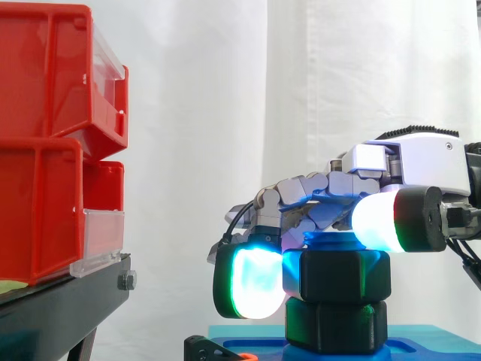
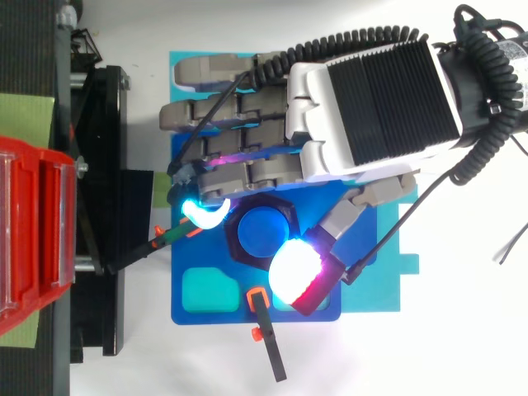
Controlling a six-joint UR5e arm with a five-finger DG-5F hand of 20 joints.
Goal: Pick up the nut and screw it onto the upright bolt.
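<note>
Grey multi-fingered robot hand (image 2: 371, 99) clamping glowing pads on black hexagonal plastic nut (image 1: 336, 274); nut sitting over upright blue plastic bolt (image 2: 260, 231) at middle of blue base plate (image 2: 190, 316), above lower black hexagonal block (image 1: 336, 325); pickup looking done, tightening apparently remaining.

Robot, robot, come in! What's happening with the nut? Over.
Hand shut on nut, pads either side. Nut on the blue bolt, above a second black nut. Nothing blocking it.
</note>
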